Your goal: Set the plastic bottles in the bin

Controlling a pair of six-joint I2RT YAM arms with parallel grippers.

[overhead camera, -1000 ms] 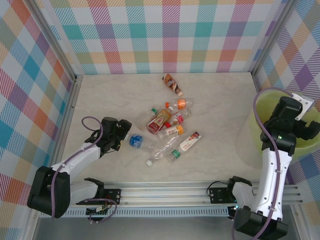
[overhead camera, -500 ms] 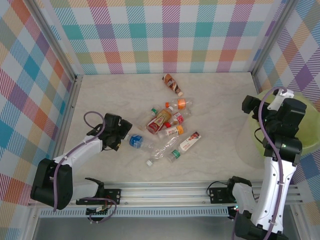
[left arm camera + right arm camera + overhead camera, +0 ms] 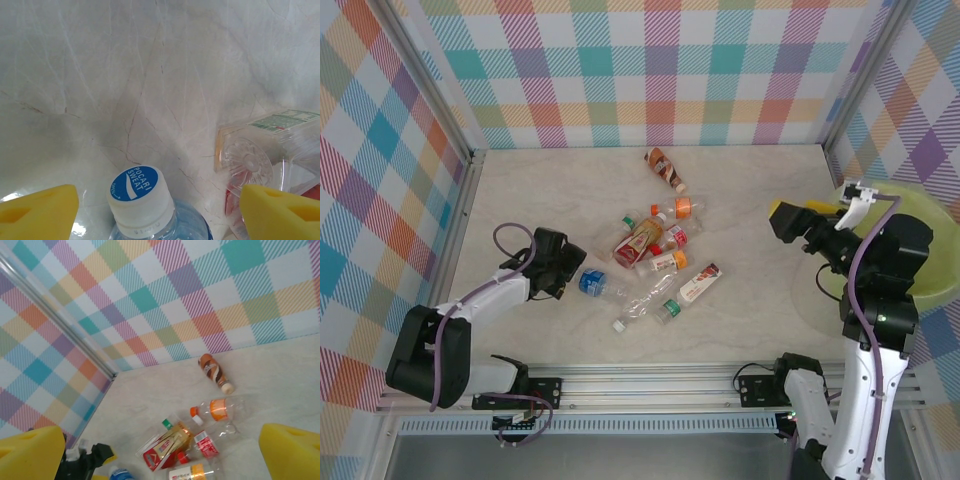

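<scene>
Left wrist: the bottle (image 3: 142, 205) lies between the fingers (image 3: 40, 212), touching neither.

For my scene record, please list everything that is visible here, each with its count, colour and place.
plastic bottles: about eight, clear or brown, red, orange or blue labels, lying mid-table
bin: one, pale yellow-green, right edge
table: one, beige marbled
walls: three, pastel checked, around the table
left claw: one, yellow tips, open at the cap of the blue-labelled bottle
right claw: one, yellow tips, open, left of the bin
</scene>
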